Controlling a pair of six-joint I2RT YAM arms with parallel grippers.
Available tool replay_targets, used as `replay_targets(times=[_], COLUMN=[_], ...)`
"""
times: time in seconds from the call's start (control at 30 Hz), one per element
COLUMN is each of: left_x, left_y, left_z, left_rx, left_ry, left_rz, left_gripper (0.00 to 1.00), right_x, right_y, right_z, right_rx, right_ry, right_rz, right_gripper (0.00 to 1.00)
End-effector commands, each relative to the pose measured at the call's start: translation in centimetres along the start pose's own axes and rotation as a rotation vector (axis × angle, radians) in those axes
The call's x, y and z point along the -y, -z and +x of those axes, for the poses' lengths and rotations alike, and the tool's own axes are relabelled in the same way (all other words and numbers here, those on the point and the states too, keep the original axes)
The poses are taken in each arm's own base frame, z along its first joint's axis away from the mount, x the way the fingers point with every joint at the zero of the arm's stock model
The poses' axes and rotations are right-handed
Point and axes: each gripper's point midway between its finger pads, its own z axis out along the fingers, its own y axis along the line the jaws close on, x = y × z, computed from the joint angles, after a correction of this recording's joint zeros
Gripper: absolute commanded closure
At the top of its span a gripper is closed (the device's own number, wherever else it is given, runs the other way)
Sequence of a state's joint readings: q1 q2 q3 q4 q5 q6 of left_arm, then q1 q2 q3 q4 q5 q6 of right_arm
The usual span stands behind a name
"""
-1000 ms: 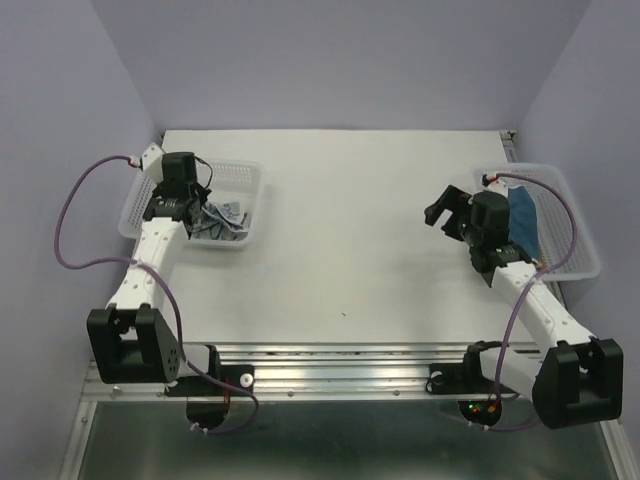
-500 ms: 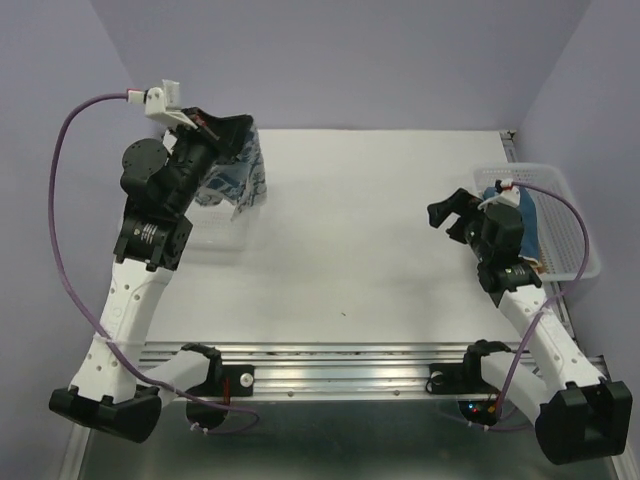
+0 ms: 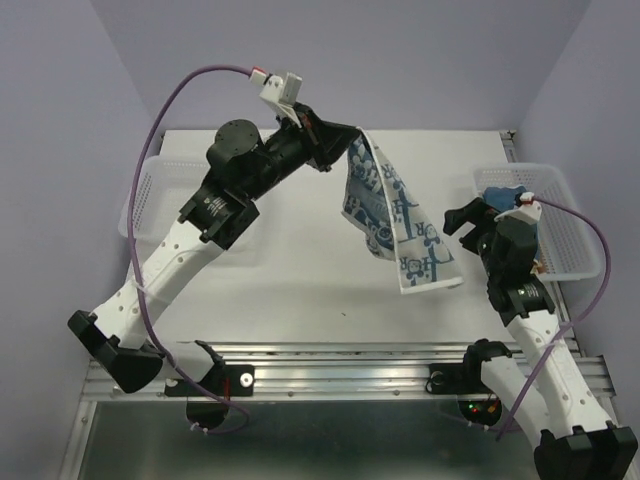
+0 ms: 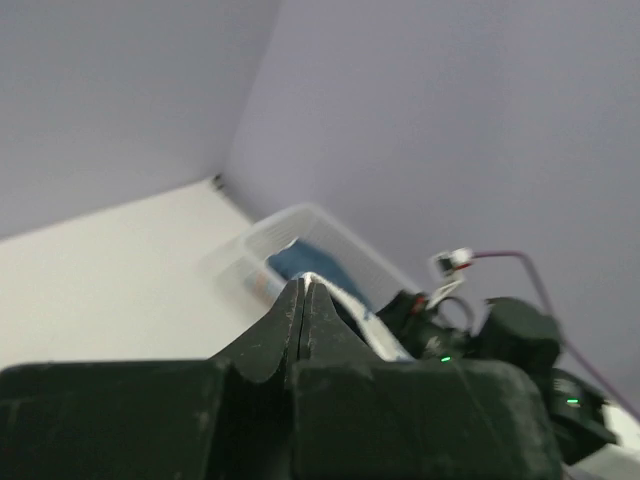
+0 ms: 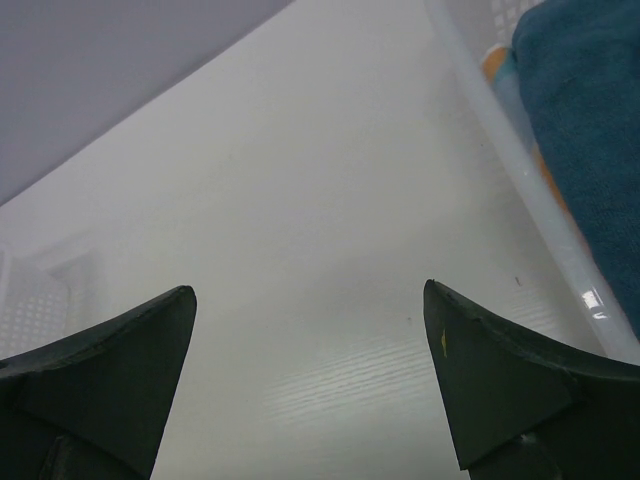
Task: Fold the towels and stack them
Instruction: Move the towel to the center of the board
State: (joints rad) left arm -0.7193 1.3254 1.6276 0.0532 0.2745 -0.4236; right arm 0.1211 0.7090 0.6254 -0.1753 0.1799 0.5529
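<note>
White towel with blue pattern (image 3: 395, 225): suspended in the air over the right-centre of the table (image 3: 300, 280), clear of the surface. Pinched at its upper far corner by the left gripper (image 3: 348, 137), fingers pressed together on the cloth. Hanging as a long diagonal drape, running down and to the right, with the lower end flared out flat to show a straight hem and one square corner. Blue figures and letters printed over a white ground. In the left wrist view, jaws closed tip to tip, with a thin white strip of cloth just past them.

Lower right corner of the drape just beside the right gripper (image 3: 462, 215); touching or apart, cannot tell. Fingers of that gripper spread wide, aimed left over open tabletop.

Dark blue towel (image 5: 590, 130) lying in the right basket (image 3: 572, 235), with a bit of orange cloth (image 5: 492, 62) beside it. Right basket set at the right table edge, close to the wall. Left basket (image 3: 150, 190) at the far left, partly hidden behind the left arm. Open tabletop between the two baskets, from near edge to far edge, beneath the hanging towel. Walls close on the left, right and far sides.
</note>
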Motion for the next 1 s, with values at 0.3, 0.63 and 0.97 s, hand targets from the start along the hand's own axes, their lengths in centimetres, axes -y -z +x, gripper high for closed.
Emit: replay_targets(times=[0.3,0.63,0.97], left_x=[-29.2,-22.8,-14.3], left_y=[5.0,8.8,8.8], left_z=[20.1,27.9,35.3], left_rx=[-0.435,-0.520,-0.611], left_ry=[0.122,0.192,0.347], left_rz=[-0.762,-0.698,-0.553], left_gripper=[0.01,0.01,0.01], right_x=[0.5,1.9,2.9], right_y=[-1.5,-3.8,-9.6], right_z=[2.8,8.2,8.5], right_rx=[-0.159,-0.332,-0.358], right_ry=[0.103,0.169,0.292], right_rz=[0.022,0.125,0.238], right_gripper=[0.00,0.00,0.00])
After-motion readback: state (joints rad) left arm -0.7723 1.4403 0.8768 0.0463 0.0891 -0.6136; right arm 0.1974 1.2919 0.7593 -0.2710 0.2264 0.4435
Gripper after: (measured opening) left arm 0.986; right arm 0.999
